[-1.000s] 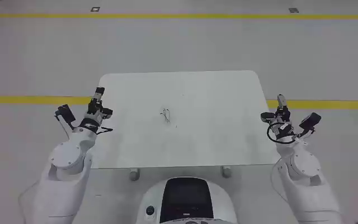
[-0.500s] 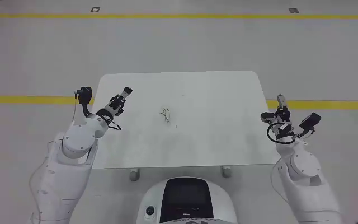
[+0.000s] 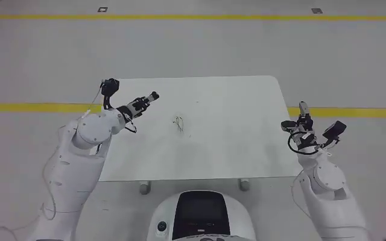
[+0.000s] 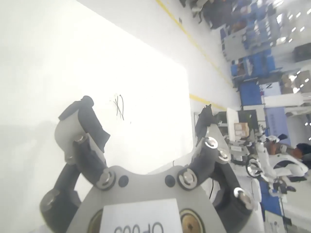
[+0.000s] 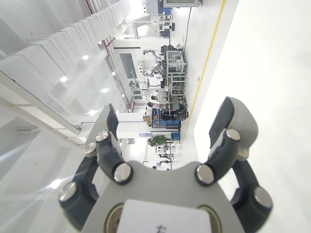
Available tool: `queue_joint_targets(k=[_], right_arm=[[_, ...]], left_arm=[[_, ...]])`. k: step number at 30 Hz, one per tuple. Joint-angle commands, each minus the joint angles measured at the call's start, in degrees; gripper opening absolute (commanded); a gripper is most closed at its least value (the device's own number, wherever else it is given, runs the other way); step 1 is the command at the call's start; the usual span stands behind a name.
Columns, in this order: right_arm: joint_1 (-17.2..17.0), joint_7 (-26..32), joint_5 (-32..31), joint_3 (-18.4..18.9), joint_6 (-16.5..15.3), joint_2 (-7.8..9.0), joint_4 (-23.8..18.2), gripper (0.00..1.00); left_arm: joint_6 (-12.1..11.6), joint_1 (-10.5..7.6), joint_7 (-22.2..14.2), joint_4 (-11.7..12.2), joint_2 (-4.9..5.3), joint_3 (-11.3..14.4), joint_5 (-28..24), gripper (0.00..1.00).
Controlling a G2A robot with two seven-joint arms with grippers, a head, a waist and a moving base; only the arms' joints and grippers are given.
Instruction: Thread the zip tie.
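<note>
- Top view: the zip tie (image 3: 178, 124) (a thin dark tangle) lies near the middle of the white desk (image 3: 241, 144). The left gripper (image 3: 153, 95) hovers over the desk on the tie's left, apart from it. The right gripper (image 3: 295, 117) sits just off the desk's right edge.
- Left wrist view: its gripper's fingers are spread and empty, with the tie lying on the desk beyond them.
- Right wrist view: its gripper's fingers are spread wide and hold nothing, beside the desk's edge.

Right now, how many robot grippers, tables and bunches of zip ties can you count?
Grippers: 2, the left gripper and the right gripper, both open
Table: 1
Bunch of zip ties: 1, lying on the table; the strands are too thin to count
Total: 4
</note>
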Motion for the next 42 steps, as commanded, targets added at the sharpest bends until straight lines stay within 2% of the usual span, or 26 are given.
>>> queue_joint_targets(k=[1, 3, 4, 14, 16, 17, 21, 24, 26, 27, 28, 37, 42], right_arm=[[0.0, 0.0, 0.0, 0.0, 0.0, 0.00, 0.0, 1.00], [0.0, 0.0, 0.0, 0.0, 0.0, 0.00, 0.0, 1.00], [0.0, 0.0, 0.0, 0.0, 0.0, 0.00, 0.0, 1.00], [0.0, 0.0, 0.0, 0.0, 0.0, 0.00, 0.0, 1.00], [0.0, 0.0, 0.0, 0.0, 0.0, 0.00, 0.0, 1.00], [0.0, 0.0, 0.0, 0.0, 0.0, 0.00, 0.0, 1.00], [0.0, 0.0, 0.0, 0.0, 0.0, 0.00, 0.0, 1.00], [0.0, 0.0, 0.0, 0.0, 0.0, 0.00, 0.0, 1.00], [0.0, 0.0, 0.0, 0.0, 0.0, 0.00, 0.0, 1.00], [0.0, 0.0, 0.0, 0.0, 0.0, 0.00, 0.0, 1.00], [0.0, 0.0, 0.0, 0.0, 0.0, 0.00, 0.0, 1.00], [0.0, 0.0, 0.0, 0.0, 0.0, 0.00, 0.0, 1.00], [0.0, 0.0, 0.0, 0.0, 0.0, 0.00, 0.0, 1.00]], left_arm=[[0.0, -5.18, -7.5, 5.8, -0.52, 4.0, 5.4, 1.00], [0.0, -8.03, -11.2, 11.0, -1.45, 5.8, 5.4, 1.00], [0.0, -9.36, -12.4, 12.3, -1.83, 7.1, 8.1, 1.00], [0.0, -9.36, -12.4, 12.3, -1.83, 7.1, 8.1, 1.00], [0.0, -9.40, -12.8, 12.6, -2.02, 8.5, 8.0, 1.00], [0.0, -10.09, -13.4, 13.2, -2.20, 9.5, 7.8, 1.00], [0.0, -14.70, -17.5, 17.8, -3.16, 14.5, 8.0, 1.00], [0.0, -19.32, -21.0, 23.4, -4.39, 18.8, 7.2, 1.00], [0.0, -22.25, -22.2, 27.7, -5.46, 21.5, 7.4, 1.00], [0.0, -23.43, -22.1, 28.7, -5.94, 22.6, 7.6, 1.00], [0.0, -24.19, -20.5, 29.6, -6.34, 23.1, 7.8, 1.00], [0.0, -23.73, -19.8, 30.2, -6.42, 23.6, 8.0, 1.00], [0.0, -25.16, -18.0, 31.4, -7.50, 25.9, 6.7, 1.00]])
